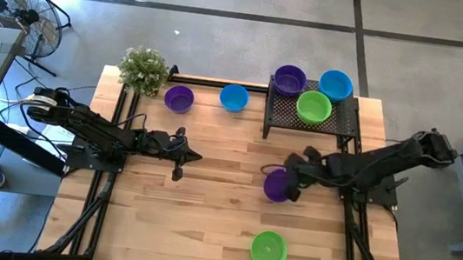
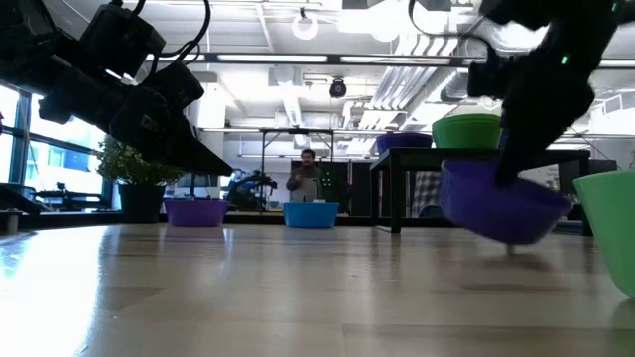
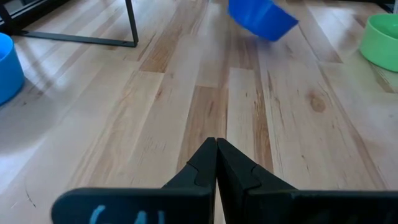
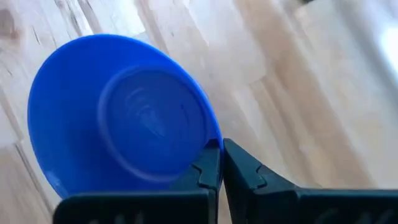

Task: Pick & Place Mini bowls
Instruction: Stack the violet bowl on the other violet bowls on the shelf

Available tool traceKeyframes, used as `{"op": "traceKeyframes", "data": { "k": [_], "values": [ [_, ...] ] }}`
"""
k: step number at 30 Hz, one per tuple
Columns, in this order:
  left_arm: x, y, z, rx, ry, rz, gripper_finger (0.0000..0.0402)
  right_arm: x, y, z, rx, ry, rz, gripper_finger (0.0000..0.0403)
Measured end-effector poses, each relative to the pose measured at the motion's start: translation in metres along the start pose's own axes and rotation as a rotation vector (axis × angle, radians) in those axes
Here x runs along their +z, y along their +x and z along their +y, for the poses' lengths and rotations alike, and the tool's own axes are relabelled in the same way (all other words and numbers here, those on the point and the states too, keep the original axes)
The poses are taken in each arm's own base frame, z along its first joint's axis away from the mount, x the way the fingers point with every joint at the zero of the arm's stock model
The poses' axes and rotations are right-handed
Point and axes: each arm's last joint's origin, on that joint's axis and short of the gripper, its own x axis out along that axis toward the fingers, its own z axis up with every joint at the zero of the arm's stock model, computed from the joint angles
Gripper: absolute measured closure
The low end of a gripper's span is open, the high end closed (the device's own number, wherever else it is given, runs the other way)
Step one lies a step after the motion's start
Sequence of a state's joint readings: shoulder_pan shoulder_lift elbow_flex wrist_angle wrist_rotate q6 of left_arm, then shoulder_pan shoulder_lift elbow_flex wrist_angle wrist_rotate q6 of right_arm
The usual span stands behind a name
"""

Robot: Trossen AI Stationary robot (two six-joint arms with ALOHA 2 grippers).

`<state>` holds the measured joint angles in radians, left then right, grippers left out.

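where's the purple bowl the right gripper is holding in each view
High view: purple bowl right of table centre, at the right gripper.
Low view: right side, tilted and off the table.
Left wrist view: top centre, tilted, looking blue.
Right wrist view: fills the left, looking blue, rim pinched by the fingers.
Shared landmark: lone green bowl near the table's front edge.

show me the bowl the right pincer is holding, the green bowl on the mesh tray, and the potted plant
held purple bowl (image 1: 275, 186), high view, on its bare rim left of the right pincer
green bowl on the tray (image 1: 314, 107), high view, on its inside middle
potted plant (image 1: 143, 68), high view, on its leaves
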<state>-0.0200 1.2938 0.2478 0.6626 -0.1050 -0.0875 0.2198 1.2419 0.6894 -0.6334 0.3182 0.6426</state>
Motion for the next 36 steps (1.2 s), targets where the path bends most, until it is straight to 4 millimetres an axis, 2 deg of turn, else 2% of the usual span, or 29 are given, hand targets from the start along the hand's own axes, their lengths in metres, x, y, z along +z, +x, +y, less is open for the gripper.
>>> {"op": "traceKeyframes", "data": {
  "k": [3,7,15,21,26,30,33,36],
  "values": [
    [0.0,0.0,0.0,-0.002,0.001,0.0,0.0401,-0.004,0.018,-0.01,0.037,0.037,-0.021,0.0399],
    [0.0,0.0,0.0,-0.003,0.0,0.0,0.0401,-0.005,0.03,-0.02,0.019,0.077,-0.08,0.04],
    [0.0,0.0,0.0,0.006,0.001,-0.001,0.0401,0.0,0.031,-0.028,-0.106,0.12,-0.177,0.0382],
    [0.0,0.0,0.0,0.003,0.002,0.0,0.0401,0.0,0.03,-0.028,-0.117,0.094,-0.182,0.0353],
    [0.0,0.0,0.0,0.002,0.004,0.001,0.0401,0.0,0.025,-0.026,-0.104,0.025,-0.199,0.0304],
    [0.0,0.0,0.0,0.002,0.005,0.004,0.0401,0.0,0.012,-0.025,-0.072,-0.013,-0.245,0.0273],
    [-0.001,0.0,0.0,0.002,0.005,0.009,0.0401,-0.002,-0.001,-0.021,-0.035,-0.113,-0.294,0.0266],
    [-0.001,0.0,0.0,0.002,0.005,0.008,0.0401,-0.008,-0.009,-0.011,0.019,-0.23,-0.317,0.0282]
  ]
}}
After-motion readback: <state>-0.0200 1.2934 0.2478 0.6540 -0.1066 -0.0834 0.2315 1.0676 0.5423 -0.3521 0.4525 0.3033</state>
